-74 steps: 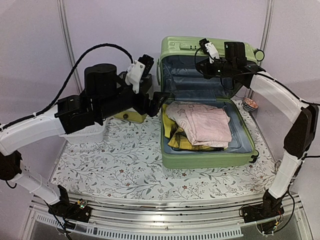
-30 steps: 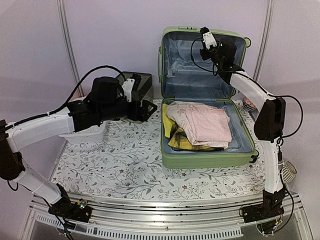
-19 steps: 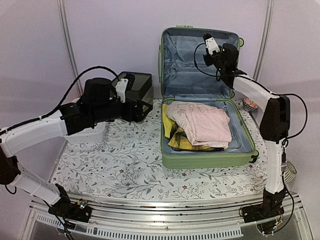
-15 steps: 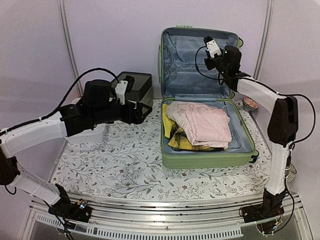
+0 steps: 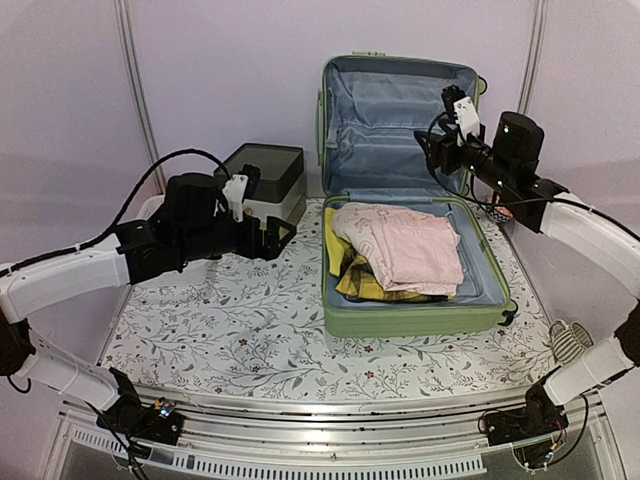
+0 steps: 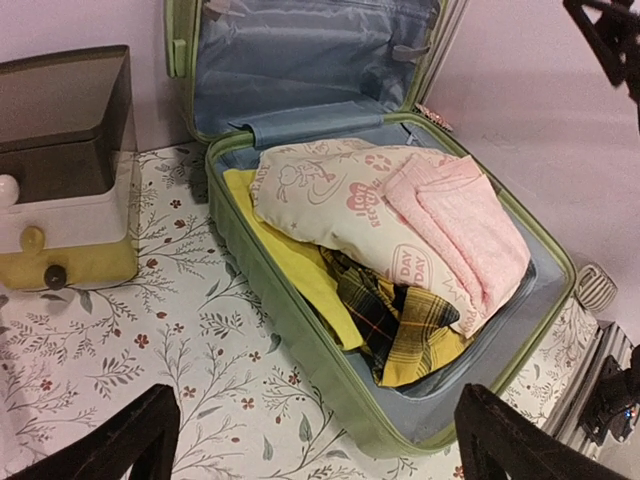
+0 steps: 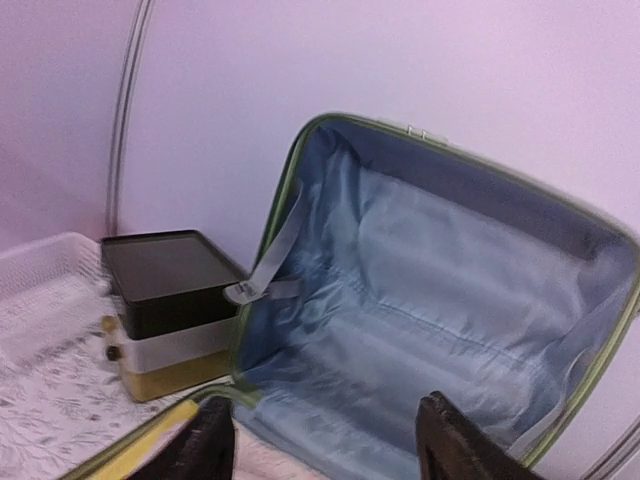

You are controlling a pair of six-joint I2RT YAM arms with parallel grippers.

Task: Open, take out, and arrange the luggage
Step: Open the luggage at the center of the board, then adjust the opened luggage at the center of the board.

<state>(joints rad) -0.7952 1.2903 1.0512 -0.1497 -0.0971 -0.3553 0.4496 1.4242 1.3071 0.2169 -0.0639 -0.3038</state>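
Suitcase [image 5: 420,315] open on right half of table; lid propped upright by far wall, so inside is reachable; clothes [image 5: 400,250] piled in near half, none out yet; left gripper [image 6: 310,440] apart, empty, left of it; right gripper [image 7: 325,445] apart, empty, facing lid.

1 luggage [image 5: 400,320] is counted, lying open. Inside it 4 pieces of clothing are seen: 1 cream printed piece [image 6: 330,200], 1 pink piece [image 6: 460,230], 1 yellow piece [image 6: 290,260] and 1 yellow-and-black plaid piece [image 6: 400,320]. 1 drawer box [image 5: 265,180] is counted, and 3 knobs are seen on its front: 1 white knob [image 6: 8,188], 1 yellow knob [image 6: 30,238] and 1 dark knob [image 6: 55,277]. 1 white mesh basket [image 7: 40,270], 1 small patterned bowl [image 5: 500,208] and 1 floral tablecloth [image 5: 230,320] are counted. 2 grippers are counted: 1 left gripper [image 6: 315,400] and 1 right gripper [image 7: 325,402].
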